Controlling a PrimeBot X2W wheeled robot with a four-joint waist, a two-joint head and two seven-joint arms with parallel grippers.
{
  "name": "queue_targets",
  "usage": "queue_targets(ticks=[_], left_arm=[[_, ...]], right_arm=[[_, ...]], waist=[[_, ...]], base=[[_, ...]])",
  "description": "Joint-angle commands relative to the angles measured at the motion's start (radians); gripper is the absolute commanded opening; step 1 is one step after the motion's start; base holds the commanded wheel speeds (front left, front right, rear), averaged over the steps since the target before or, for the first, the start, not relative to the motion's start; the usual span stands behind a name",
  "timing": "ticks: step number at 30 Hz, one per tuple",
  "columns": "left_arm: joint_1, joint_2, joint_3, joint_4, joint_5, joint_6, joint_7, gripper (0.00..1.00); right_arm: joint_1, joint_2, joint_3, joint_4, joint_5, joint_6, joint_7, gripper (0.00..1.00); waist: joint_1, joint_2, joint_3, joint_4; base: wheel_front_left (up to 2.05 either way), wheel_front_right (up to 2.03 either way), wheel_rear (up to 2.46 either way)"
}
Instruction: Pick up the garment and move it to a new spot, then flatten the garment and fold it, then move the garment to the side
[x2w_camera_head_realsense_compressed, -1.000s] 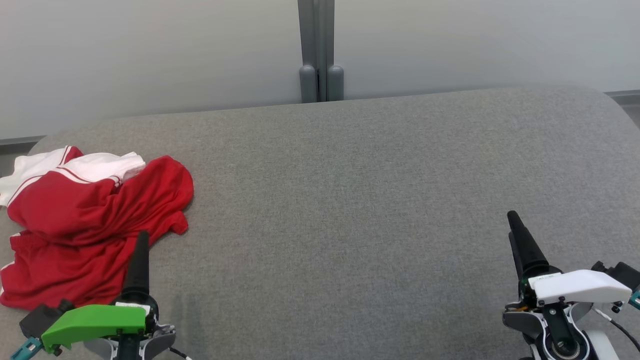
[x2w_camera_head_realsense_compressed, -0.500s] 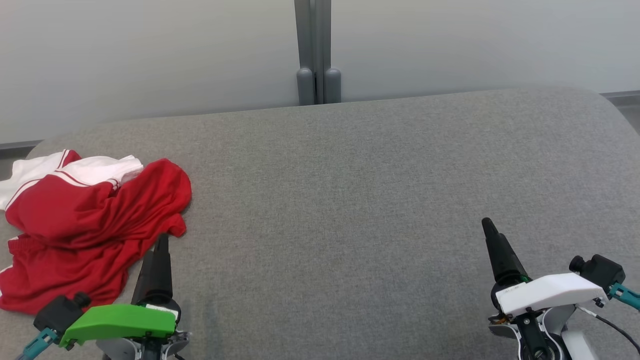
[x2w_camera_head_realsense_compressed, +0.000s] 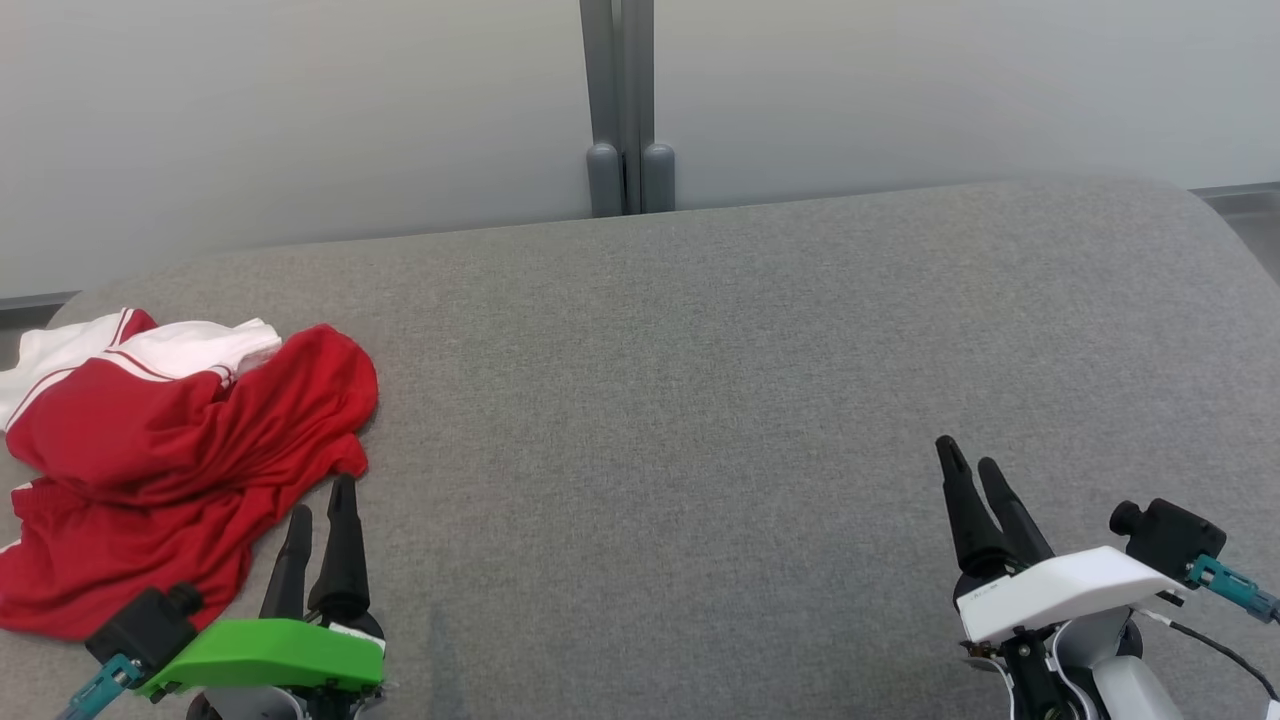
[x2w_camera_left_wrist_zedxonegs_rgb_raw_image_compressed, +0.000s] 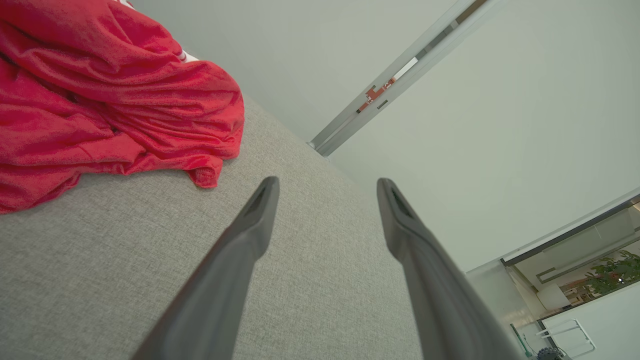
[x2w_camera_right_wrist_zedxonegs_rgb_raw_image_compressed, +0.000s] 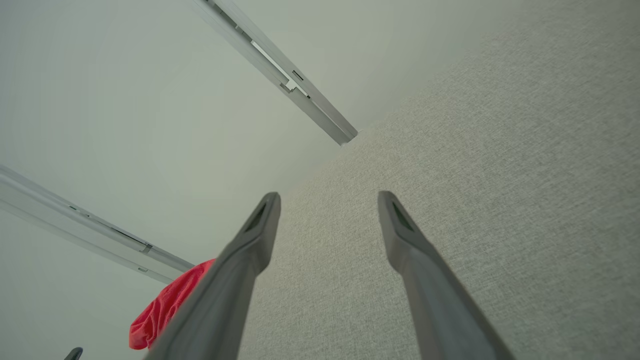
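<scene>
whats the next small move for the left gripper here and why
Probably ease the left gripper a little forward and to its left, so that the near hem of the crumpled red and white garment sits between its jaws. It is open and holds nothing, its tips just short of the cloth, which lies bunched at the left of the grey fabric surface.

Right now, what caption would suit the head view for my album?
Left pincer open beside a crumpled red-and-white garment; right pincer open over the grey cushion.

Left gripper (x2w_camera_head_realsense_compressed: 322, 497) and right gripper (x2w_camera_head_realsense_compressed: 967, 453) (both low) stand parted.
</scene>
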Motion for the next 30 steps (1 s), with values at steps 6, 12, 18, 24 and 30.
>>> queue_targets(ticks=[6, 12, 18, 24, 30], left_arm=[[0.009, 0.008, -0.005, -0.016, 0.098, 0.005, -0.026, 1.0], [0.018, 0.008, -0.009, -0.026, 0.171, 0.014, -0.044, 1.0], [0.028, 0.009, -0.022, -0.027, 0.238, 0.013, -0.061, 1.0], [0.032, 0.009, -0.034, -0.027, 0.307, 0.017, -0.076, 1.0], [0.038, 0.01, -0.04, -0.026, 0.372, 0.015, -0.092, 1.0]], right_arm=[[0.003, -0.016, 0.031, -0.023, -0.1, 0.002, -0.027, 1.0], [0.013, -0.014, 0.026, -0.024, -0.168, 0.003, -0.044, 1.0], [0.019, -0.02, 0.045, -0.03, -0.236, 0.003, -0.061, 1.0], [0.022, -0.024, 0.061, -0.039, -0.303, 0.003, -0.078, 1.0], [0.026, -0.024, 0.065, -0.046, -0.37, 0.003, -0.092, 1.0]], waist=[[0.0, 0.0, -0.006, -0.005], [0.0, 0.0, -0.013, -0.005], [0.0, 0.0, -0.016, -0.003], [0.0, 0.0, -0.014, -0.002], [0.0, 0.0, -0.012, -0.003]], base=[[0.0, 0.0, 0.0], [0.0, 0.0, 0.0], [0.0, 0.0, 0.0], [0.0, 0.0, 0.0], [0.0, 0.0, 0.0]])
